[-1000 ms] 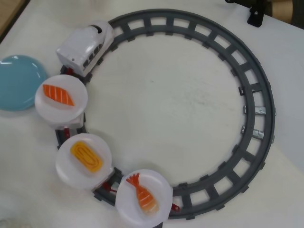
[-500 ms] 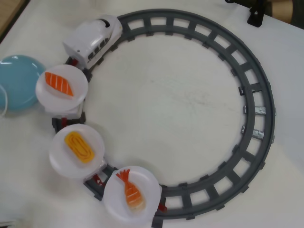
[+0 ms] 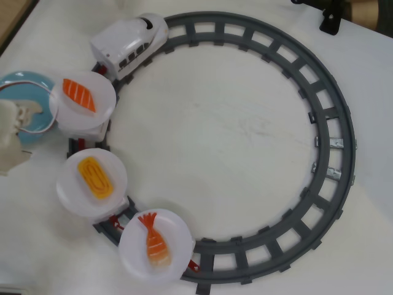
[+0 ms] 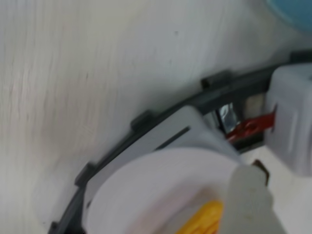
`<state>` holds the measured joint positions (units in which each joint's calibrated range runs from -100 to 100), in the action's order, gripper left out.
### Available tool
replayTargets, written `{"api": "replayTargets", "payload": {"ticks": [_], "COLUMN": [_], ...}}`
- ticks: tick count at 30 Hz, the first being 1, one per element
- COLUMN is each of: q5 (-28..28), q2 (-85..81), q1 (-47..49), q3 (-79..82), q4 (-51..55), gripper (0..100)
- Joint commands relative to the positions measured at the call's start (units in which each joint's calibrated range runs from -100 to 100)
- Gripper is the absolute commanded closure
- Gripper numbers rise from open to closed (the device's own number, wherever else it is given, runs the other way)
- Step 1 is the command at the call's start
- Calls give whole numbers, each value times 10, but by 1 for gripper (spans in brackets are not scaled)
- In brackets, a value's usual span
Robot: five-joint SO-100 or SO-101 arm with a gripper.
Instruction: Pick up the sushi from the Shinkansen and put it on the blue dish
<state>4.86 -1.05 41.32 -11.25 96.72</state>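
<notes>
White tabletop [image 3: 245, 141] with a grey track loop [image 3: 344, 153] and the Shinkansen [image 3: 132, 43] at upper left of the overhead view.

Behind the train, three white plates: salmon slab [image 3: 79, 94], yellow egg piece [image 3: 94, 177], and last the shrimp sushi [image 3: 155, 241], lying on its plate [image 3: 132, 258] at bottom of the loop. Blue dish [image 3: 18, 89] at left edge, partly hidden under the pale arm [image 3: 9, 138]. Wrist view blurred, close over the egg plate [image 4: 146, 185], red coupling [image 4: 248, 127] just beside; one pale finger [image 4: 251, 204] in frame. Claw state: cannot tell.

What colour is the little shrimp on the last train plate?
The shrimp is orange with white stripes and a red forked tail; the overhead view shows it best.
</notes>
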Motion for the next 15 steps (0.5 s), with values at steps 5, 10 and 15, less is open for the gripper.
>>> {"api": "replayTargets", "payload": {"ticks": [5, 10, 15], "q5": [18, 60, 66], "q2": [8, 25, 71], "q1": [-50, -70, -111], "q3": [-39, -34, -44], "q4": [24, 24, 24], "gripper": [65, 65, 65]}}
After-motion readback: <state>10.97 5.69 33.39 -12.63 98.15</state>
